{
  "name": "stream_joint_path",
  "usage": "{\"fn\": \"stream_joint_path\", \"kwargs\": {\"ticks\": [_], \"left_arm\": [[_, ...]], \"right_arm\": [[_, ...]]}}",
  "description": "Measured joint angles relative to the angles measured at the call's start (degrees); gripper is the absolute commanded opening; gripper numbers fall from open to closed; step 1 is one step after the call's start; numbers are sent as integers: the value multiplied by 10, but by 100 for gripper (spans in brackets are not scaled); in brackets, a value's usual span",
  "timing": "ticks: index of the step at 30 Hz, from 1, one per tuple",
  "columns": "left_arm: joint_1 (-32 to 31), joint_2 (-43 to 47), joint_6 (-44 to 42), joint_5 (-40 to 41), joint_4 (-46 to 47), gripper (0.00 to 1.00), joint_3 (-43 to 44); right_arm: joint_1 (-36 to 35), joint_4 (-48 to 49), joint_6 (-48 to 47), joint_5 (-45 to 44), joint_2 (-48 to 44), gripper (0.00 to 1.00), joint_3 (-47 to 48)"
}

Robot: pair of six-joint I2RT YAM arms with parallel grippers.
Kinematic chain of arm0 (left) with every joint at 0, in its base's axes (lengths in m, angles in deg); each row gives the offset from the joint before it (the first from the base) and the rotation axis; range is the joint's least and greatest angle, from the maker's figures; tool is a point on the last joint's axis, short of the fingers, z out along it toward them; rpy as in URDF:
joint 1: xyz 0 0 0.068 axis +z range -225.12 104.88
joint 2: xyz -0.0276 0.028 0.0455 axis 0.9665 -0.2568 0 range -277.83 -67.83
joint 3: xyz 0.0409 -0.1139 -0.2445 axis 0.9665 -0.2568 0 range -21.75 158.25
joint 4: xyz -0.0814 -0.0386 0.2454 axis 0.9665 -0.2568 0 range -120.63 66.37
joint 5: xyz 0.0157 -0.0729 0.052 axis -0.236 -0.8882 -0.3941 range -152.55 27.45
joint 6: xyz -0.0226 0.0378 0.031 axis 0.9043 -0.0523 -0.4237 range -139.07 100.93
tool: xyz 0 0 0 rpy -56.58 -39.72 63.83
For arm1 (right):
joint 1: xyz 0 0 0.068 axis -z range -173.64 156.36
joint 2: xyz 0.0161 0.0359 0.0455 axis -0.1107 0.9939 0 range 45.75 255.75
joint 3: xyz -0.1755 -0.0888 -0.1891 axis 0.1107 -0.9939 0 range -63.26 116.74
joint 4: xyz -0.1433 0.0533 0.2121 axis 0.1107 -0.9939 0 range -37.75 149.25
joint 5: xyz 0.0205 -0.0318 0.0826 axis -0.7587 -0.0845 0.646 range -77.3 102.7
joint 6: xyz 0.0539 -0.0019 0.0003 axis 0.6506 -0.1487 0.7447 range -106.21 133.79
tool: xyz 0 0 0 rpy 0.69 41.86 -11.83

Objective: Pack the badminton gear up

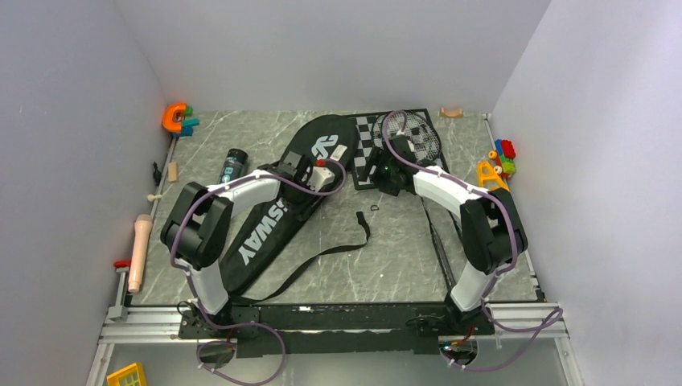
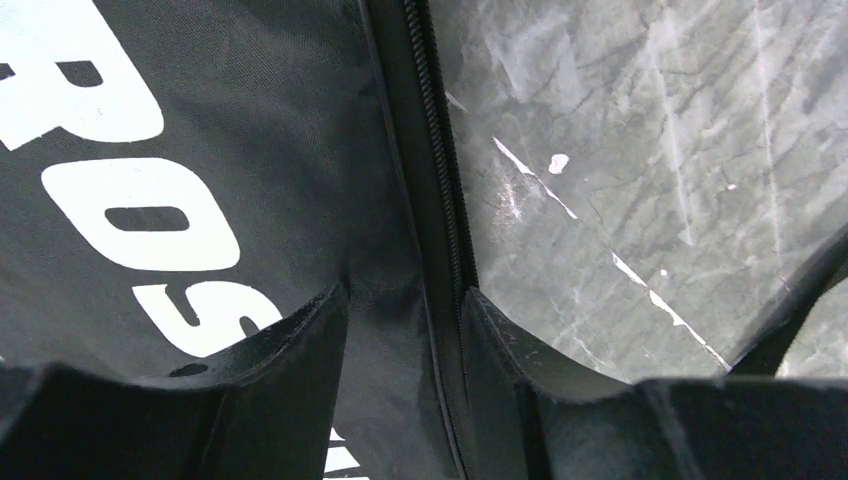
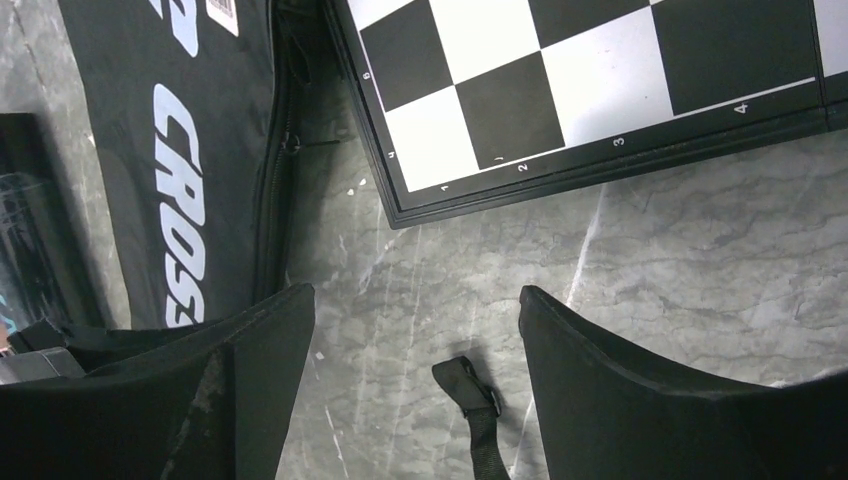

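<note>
Closing on the zip edge of the racket bag [image 1: 265,233], our left claw [image 2: 405,330] is still partly open, with the black seam between its fingers. Beside them we read the white letters "ROS". From above the bag shows "ISWAY", and our right wrist view reads "CROSS" near a white label [image 3: 222,12]. Our right claw [image 3: 415,340] gapes wide and holds nothing, over bare bench [image 3: 700,230] with a strap end [image 3: 468,390] between its fingers. The chessboard [image 3: 600,70] edge is numbered 1 to 4. A racket [image 1: 418,133] lies across that board, and the tube [image 1: 233,165] lies left of the bag.
</note>
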Motion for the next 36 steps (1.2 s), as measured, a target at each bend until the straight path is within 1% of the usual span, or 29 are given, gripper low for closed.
{"fn": "stream_joint_path", "kwargs": {"ticks": [4,7,9,10,17,21,27,33,36], "left_arm": [[-3,-8,-4,11,6,31,0],[-4,-12,-10,13,8,20,0],[-5,-13,-10,14,9,9,1],[-5,-14,-9,16,8,1,2],[-7,-16,-9,23,3,0,10],[-7,-10,-5,23,-16,0,21],[-5,45,10,19,-71,0,61],[1,112,21,3,-105,0,107],[5,125,24,-7,-115,0,121]], "right_arm": [[-1,7,2,2,0,77,-10],[-1,8,3,2,-1,76,-21],[-1,9,4,2,-3,76,-27],[-1,9,4,2,-5,76,-29],[-1,20,9,4,-20,75,-33],[-1,27,13,14,-24,74,-34],[-16,33,18,18,-24,75,-33],[-49,52,24,26,-24,75,-33],[-66,64,28,28,-24,76,-32]]}}
